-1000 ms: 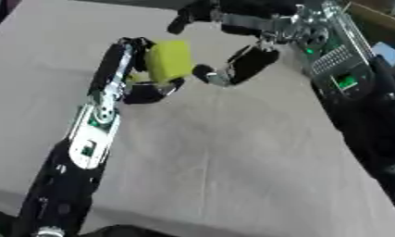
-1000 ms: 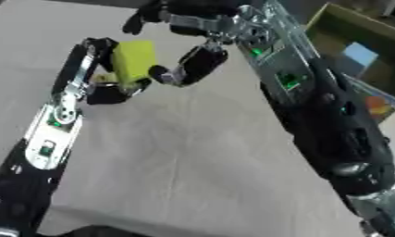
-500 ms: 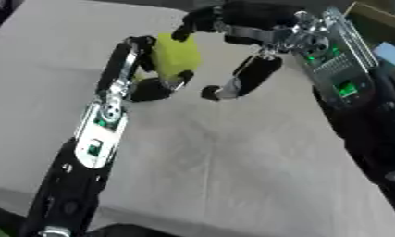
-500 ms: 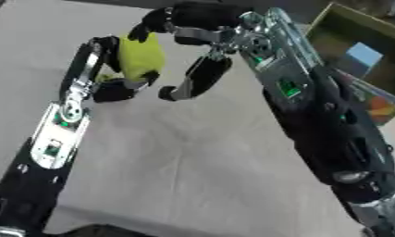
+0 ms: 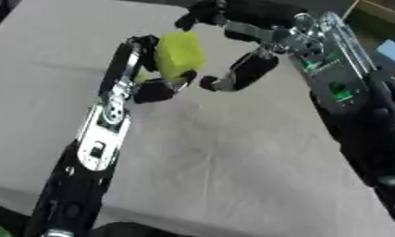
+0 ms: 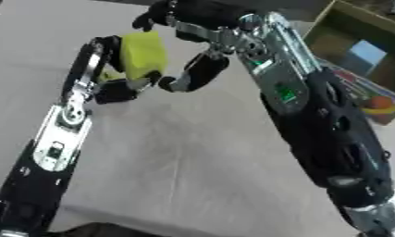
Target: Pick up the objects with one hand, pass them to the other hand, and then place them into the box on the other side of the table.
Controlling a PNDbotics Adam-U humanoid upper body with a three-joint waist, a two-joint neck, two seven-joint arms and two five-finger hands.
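No text, label, brand, number or sign can be read anywhere in either view. The colourful printed pieces [image 6: 377,105] at the far right show only red and yellow shapes, with no legible letters.

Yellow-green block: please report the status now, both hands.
Left hand shut on yellow-green block, above the table. Right hand open beside it, thumb underneath. Nothing between them.

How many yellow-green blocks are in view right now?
1. The yellow-green block is above the table, in the left hand, with the right hand close beside it. The arms may hide others.
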